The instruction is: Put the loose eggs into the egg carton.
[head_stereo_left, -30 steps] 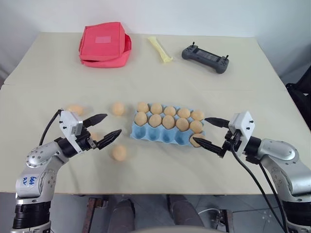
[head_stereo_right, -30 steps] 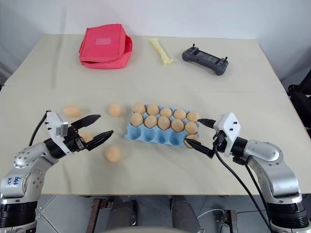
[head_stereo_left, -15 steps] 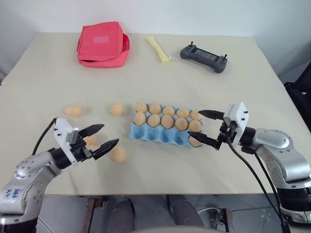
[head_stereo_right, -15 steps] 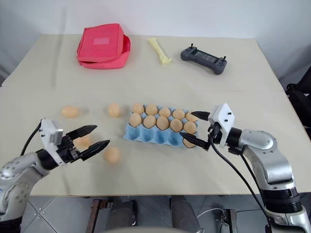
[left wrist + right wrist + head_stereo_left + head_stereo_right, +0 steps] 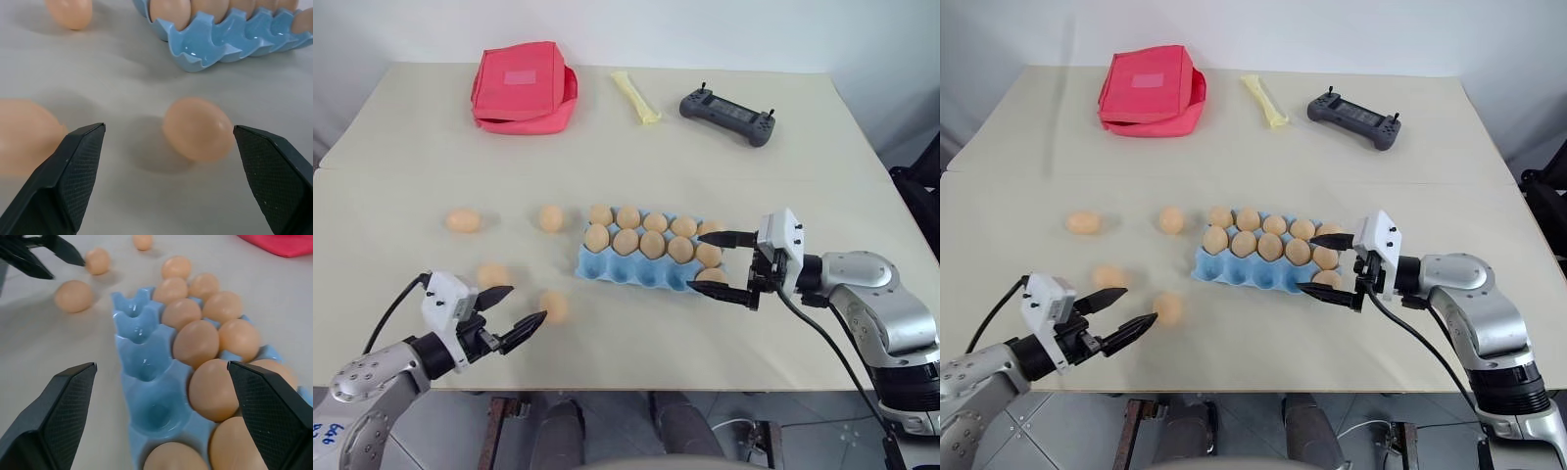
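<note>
The left gripper point(image 5: 514, 310) has its two black fingers spread wide and holds nothing; it hangs low over the near edge of the pale beige table point(image 5: 724, 157), pointing toward a smooth pale orange-tan egg point(image 5: 553, 305) that lies on the tabletop just past its fingertips. In the left wrist view that same egg sits on the table between the two open fingers but farther out than their tips, not touched by either. A second loose egg point(image 5: 493, 274) lies just beside the gripper's outer finger, toward the robot's left. The right gripper point(image 5: 713, 264) also has its jaws wide apart and empty, pointing leftward at the right end of the light blue moulded egg carton point(image 5: 619, 273); one finger reaches over the far row and the other along the near edge, and the egg at that end of the near row lies between them, though whether either finger touches it or the carton cannot be told. The carton sits in the middle of the table with its far and middle rows filled with eggs, one egg at the right end of the near row, and the remaining near cups bare. Two more loose eggs rest to the left of the carton, one point(image 5: 550, 217) near its far left corner and another point(image 5: 463, 220) well apart, farther left. At the far side of the table lie a red fabric pouch point(image 5: 523, 86), a pale yellow slender stick-like object point(image 5: 635, 97) and a dark grey handheld controller point(image 5: 726, 117).
</note>
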Robot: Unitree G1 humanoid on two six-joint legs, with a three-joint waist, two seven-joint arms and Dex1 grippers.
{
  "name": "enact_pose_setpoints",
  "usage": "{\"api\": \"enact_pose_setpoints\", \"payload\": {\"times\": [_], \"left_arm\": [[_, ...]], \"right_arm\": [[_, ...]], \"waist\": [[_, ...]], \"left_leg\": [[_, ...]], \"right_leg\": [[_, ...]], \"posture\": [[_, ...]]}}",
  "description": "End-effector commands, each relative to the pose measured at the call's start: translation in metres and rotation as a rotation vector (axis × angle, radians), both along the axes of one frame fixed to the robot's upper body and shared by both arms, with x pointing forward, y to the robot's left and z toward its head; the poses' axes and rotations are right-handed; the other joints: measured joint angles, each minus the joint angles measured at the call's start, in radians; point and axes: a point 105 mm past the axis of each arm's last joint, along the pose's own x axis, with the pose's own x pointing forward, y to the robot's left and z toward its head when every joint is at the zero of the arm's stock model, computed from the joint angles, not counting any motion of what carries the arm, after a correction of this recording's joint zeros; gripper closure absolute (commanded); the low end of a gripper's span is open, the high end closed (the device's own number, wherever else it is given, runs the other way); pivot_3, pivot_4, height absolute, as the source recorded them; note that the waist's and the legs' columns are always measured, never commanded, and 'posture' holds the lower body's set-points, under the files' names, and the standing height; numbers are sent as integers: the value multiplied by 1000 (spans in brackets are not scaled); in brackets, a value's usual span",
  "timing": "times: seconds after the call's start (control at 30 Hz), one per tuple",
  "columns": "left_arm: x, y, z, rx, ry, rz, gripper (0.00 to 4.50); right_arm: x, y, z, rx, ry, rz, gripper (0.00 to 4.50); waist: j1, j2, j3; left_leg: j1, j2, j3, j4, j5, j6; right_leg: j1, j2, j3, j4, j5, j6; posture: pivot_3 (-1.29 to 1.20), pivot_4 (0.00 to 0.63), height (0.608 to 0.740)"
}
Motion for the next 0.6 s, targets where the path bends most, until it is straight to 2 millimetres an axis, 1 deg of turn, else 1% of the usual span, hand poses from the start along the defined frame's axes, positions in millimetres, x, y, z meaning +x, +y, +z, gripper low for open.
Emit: {"api": "enact_pose_setpoints", "payload": {"times": [0.03,0.17,0.37,0.43,0.47,0.6], "left_arm": [[2,-11,1,25,-20,-27,33],[14,-15,-8,45,-17,-28,33],[31,-23,-13,71,-29,-57,33],[34,-28,-16,69,-29,-84,33],[36,-31,-17,68,-25,-95,33],[41,-40,-25,81,-6,-133,33]], "right_arm": [[-3,-2,13,11,-47,-1,0],[-9,-2,15,21,-40,2,0],[-13,-9,14,18,-39,-19,0],[-13,-9,14,23,-42,-29,0],[-13,-9,15,25,-43,-33,0],[-14,-10,14,24,-42,-45,0]], "waist": [[-1,0,0],[0,0,0],[1,0,0],[0,0,0],[-1,0,0],[2,0,0]], "left_leg": [[0,0,0,0,0,0],[0,0,0,0,0,0],[0,0,0,0,0,0],[1,0,0,0,0,0],[1,0,0,0,0,0],[1,0,0,0,0,0]], "right_leg": [[0,0,0,0,1,1],[0,0,0,1,1,1],[0,0,0,1,1,2],[0,0,0,1,4,7],[0,0,0,1,7,13],[0,0,0,1,7,13]], "posture": [[0,150,740],[0,150,740],[0,150,740],[0,150,740],[0,150,740],[0,150,740]]}}
